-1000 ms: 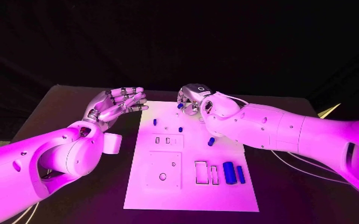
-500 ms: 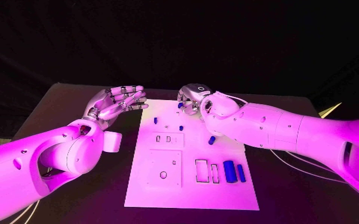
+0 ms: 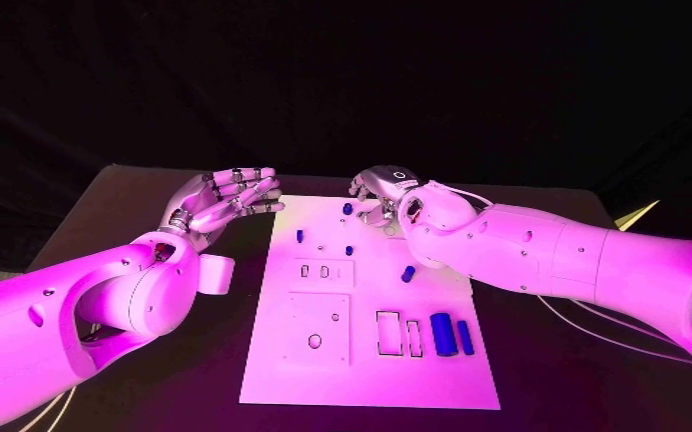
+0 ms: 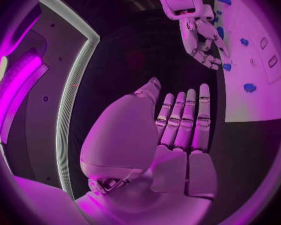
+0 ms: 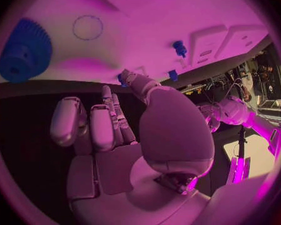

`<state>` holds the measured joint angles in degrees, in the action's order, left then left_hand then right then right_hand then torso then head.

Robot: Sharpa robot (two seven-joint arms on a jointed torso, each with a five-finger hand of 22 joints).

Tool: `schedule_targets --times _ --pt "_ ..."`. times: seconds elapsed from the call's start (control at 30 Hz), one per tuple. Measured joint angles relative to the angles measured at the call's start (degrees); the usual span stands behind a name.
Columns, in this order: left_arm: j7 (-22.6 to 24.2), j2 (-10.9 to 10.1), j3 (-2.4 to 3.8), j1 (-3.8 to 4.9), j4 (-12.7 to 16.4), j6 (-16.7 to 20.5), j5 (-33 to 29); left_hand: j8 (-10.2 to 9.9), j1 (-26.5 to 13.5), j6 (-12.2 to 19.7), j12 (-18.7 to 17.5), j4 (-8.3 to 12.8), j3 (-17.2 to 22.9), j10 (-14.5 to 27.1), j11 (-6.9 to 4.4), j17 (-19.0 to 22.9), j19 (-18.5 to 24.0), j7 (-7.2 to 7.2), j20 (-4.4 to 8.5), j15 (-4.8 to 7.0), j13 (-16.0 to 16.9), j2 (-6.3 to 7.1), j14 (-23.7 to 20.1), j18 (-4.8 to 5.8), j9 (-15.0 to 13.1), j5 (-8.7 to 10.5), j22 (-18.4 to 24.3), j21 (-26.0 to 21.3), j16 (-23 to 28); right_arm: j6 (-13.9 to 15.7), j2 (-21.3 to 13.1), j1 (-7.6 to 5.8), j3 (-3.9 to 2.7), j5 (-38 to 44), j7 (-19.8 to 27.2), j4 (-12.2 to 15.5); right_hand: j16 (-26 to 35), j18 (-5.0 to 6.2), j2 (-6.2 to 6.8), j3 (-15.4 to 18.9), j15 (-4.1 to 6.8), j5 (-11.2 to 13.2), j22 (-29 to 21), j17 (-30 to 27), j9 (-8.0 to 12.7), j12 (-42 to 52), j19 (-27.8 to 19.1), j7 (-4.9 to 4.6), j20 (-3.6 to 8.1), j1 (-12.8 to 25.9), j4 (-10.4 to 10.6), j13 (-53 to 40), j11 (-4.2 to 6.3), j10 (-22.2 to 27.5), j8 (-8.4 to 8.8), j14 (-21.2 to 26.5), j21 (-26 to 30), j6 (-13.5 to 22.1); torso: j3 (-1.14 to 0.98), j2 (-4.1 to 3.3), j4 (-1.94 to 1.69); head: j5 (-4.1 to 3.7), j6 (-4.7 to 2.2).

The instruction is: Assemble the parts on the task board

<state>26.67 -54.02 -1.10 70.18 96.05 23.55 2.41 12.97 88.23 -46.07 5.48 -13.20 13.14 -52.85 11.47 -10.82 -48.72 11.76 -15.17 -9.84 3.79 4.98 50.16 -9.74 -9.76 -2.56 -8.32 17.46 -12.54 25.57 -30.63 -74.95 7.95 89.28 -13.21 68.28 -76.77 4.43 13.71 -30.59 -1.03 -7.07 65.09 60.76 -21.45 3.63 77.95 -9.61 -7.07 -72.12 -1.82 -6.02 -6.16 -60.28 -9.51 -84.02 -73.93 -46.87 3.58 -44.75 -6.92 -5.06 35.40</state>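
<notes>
— Over the far end of the white board (image 3: 368, 352), is our right robot hand (image 3: 378, 192) pinching that small blue peg (image 3: 348, 208)?
— No. Our left robot hand (image 3: 224, 200) is hovering open beside the board.

White task board (image 3: 368, 352) flat mid-table — small blue parts (image 3: 443, 333) scattered on it.

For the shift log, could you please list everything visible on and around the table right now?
Task board: one, white, middle of the table.
Parts: several, blue; two bars near the board's near right, small pegs further up.
Gear: one, blue, on the board, seen by the right wrist camera.
Table: one, black.
Left hand: open, left of the board's far edge.
Right hand: fingers curled over the board's far end.
</notes>
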Motion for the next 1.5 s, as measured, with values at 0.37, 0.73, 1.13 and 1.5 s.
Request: schedule_targets --times 0.37,0.73,1.13,1.5 --pt "0.1 0.0 -0.01 0.01 -0.7 -0.2 0.0 0.0 0.0 0.0 0.0 0.0 0.0 0.0 0.00 0.0 0.0 0.00 0.00 0.00 0.0 0.00 0.0 0.00 0.0 0.00 0.0 0.0 0.0 1.1 -12.4 -2.81 -1.12 -3.2 -1.1 11.9 -2.2 -0.01 -0.32 -1.1 0.56 0.0 5.5 4.0 -0.7 3.6 2.6 0.30 0.92 -0.3 1.7 -2.3 1.14 -10.4 -0.60 0.1 -2.9 -4.1 -0.53 0.45 0.85 -0.35 -0.86" --pt "0.2 0.3 -0.01 0.00 -1.0 -0.9 -0.1 0.0 0.0 0.0 0.0 0.0 0.0 -0.2 0.20 0.0 0.0 0.00 0.00 0.00 0.0 0.00 0.0 0.00 0.0 0.00 0.0 0.0 0.0 -2.1 -18.5 -3.78 -1.24 -13.4 -2.5 13.7 -7.5 -1.58 -1.21 14.3 2.31 0.0 9.9 13.1 -3.0 49.0 5.9 1.22 2.55 -2.9 5.8 -49.1 3.35 -15.7 -2.97 0.0 -8.9 -2.2 -1.31 0.60 1.56 -0.51 -1.24" --pt "0.2 0.8 -0.03 -0.03 -1.4 -1.4 -0.1 0.0 0.0 0.0 0.0 0.0 0.0 -0.2 0.20 0.0 0.0 0.00 0.00 0.00 0.0 0.00 0.0 0.01 0.0 0.00 0.0 0.0 0.0 -5.2 -16.6 -1.96 -1.17 -18.2 -2.3 10.3 -10.7 -2.02 -2.38 18.2 1.72 0.0 9.9 14.2 -3.4 75.4 6.0 0.71 1.62 -4.5 9.6 -68.9 2.14 -22.3 -4.22 0.1 -11.8 -1.3 -2.02 0.28 1.25 -0.58 -1.16" --pt "0.2 1.1 -0.04 -0.03 -1.5 -1.6 -0.1 0.0 0.0 0.0 0.0 0.0 0.0 -0.2 0.20 -0.1 0.0 0.00 0.00 0.00 0.0 0.00 0.0 0.00 0.0 0.00 0.0 0.0 0.0 -5.5 -13.8 -0.67 -1.20 -19.7 -1.9 7.7 -11.1 -2.74 -2.69 18.3 1.53 0.0 9.8 14.2 -3.4 78.3 6.0 0.61 1.62 -4.8 10.1 -68.9 1.87 -23.4 -4.22 -0.1 -12.5 -1.2 -2.28 -0.01 0.97 -0.60 -1.09"
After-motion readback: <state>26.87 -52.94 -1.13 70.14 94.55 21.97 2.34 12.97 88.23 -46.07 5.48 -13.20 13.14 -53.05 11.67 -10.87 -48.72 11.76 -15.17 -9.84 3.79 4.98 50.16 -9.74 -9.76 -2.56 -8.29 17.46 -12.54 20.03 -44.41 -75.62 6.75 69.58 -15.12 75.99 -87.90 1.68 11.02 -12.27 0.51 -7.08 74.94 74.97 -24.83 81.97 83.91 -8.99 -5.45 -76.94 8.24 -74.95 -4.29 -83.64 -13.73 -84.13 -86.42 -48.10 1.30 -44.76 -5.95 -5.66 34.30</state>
